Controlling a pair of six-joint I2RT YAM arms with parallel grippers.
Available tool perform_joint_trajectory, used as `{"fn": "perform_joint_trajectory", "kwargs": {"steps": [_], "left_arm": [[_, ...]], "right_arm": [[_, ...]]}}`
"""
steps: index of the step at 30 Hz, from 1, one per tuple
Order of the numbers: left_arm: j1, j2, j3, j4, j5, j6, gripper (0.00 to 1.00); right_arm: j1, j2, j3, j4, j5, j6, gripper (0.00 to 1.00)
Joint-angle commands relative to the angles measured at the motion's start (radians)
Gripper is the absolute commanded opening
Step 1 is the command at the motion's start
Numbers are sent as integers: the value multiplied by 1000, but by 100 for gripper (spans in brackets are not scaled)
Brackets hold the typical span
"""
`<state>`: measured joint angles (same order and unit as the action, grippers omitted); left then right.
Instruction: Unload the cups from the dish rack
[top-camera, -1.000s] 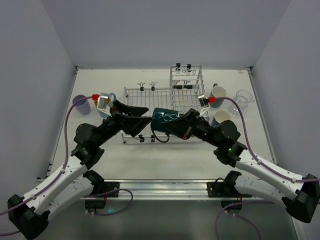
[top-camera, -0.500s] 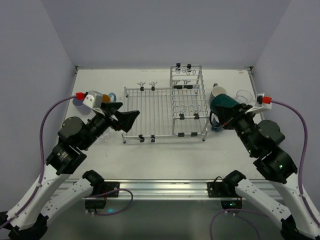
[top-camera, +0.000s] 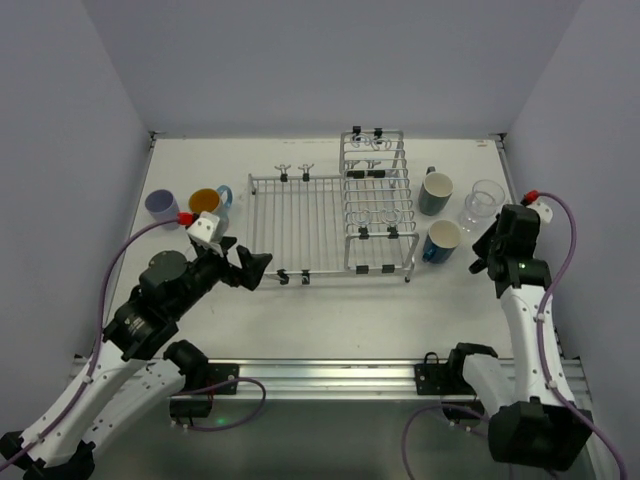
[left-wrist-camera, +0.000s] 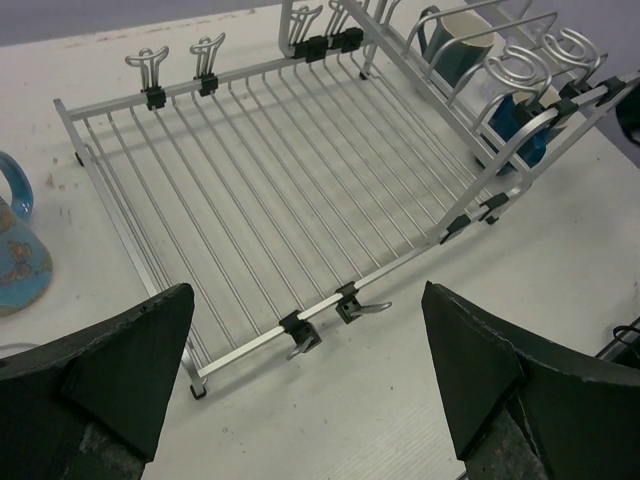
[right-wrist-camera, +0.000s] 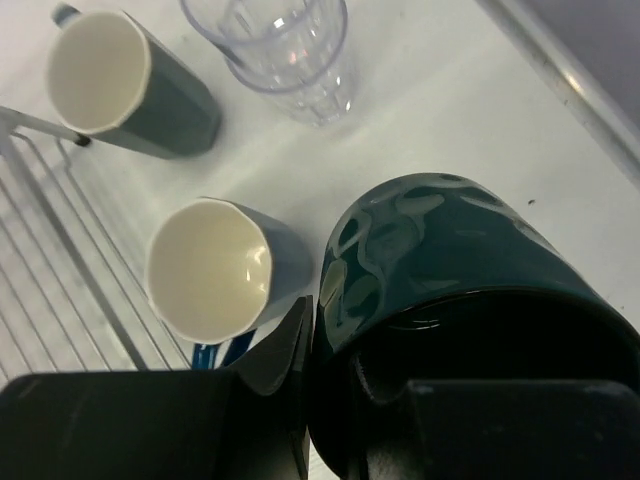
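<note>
step: set-down judged in hand | dark green mug (right-wrist-camera: 450, 290) is pinched at its rim by right gripper (right-wrist-camera: 330, 400) | left gripper (left-wrist-camera: 310, 375) is held spread wide | next: mug to be lowered beside blue mug (right-wrist-camera: 215, 268), then released

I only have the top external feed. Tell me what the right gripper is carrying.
Observer: The right wrist view shows the right gripper shut on a glossy dark green mug; the arm hides it from you.
Operator: Give me its position against the other cups.
Observer: It shows close beside the blue mug. Whether it has reached the table I cannot tell.
Operator: Describe the mug left of the rack.
Observer: The left wrist view shows a coloured print on the side of the light-blue mug. It stands apart from the dish rack.
</note>
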<state>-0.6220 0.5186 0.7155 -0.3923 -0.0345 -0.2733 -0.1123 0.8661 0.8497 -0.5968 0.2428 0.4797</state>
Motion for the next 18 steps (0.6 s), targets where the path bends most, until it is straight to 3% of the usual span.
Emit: {"fn": "perform_joint_trajectory", "kwargs": {"steps": [1,7,18], "left_arm": [[4,-41,-10,1,30,36,100],[4,-88,-19,4,30,33,100],[5,-86,-21,1,30,31,100]], "right_arm": [[-55,57,-53,161,-128,22,0],[-73,200,-127,264,-211,82,0],[-78,359,-155,316,-189,94,0]]}}
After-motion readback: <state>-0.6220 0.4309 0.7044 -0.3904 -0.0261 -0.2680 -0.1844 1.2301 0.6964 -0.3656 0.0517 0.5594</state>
